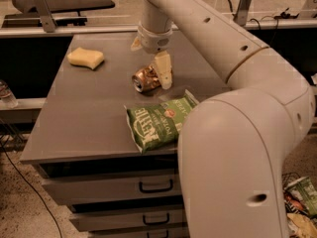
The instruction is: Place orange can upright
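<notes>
Thin metal, likely light and slick: the orange can [147,78] lies sideways on the desk [74,113]; grasp across its body. The hand [157,68] is against it, open and not gripping it.

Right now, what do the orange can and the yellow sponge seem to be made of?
The orange can, lying on its side at the gripper: metal, judging by its glossy glints and silver end. The yellow sponge: probably soft foam, matte with rounded edges.
</notes>
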`<act>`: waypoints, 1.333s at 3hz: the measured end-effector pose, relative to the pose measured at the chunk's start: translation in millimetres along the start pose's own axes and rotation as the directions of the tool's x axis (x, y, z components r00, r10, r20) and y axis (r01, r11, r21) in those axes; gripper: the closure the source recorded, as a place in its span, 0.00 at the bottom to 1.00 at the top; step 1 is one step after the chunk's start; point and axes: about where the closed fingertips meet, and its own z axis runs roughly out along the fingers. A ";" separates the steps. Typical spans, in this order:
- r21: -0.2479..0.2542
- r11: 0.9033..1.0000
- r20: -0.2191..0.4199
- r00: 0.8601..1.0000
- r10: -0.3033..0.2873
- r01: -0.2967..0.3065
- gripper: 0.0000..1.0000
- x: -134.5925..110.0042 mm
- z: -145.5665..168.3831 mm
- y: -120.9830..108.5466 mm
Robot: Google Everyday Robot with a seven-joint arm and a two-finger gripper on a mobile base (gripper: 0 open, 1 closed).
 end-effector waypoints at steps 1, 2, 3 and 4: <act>-0.052 0.998 -0.004 0.999 -0.041 0.041 0.00 -10.7 12.5 5.8; -0.075 0.996 -0.021 0.999 -0.046 0.045 0.18 -12.7 17.9 6.5; -0.076 0.997 -0.052 0.998 -0.028 0.024 0.48 -7.9 16.1 3.4; -0.063 0.998 -0.085 0.996 -0.014 0.008 0.72 -2.3 8.7 -0.2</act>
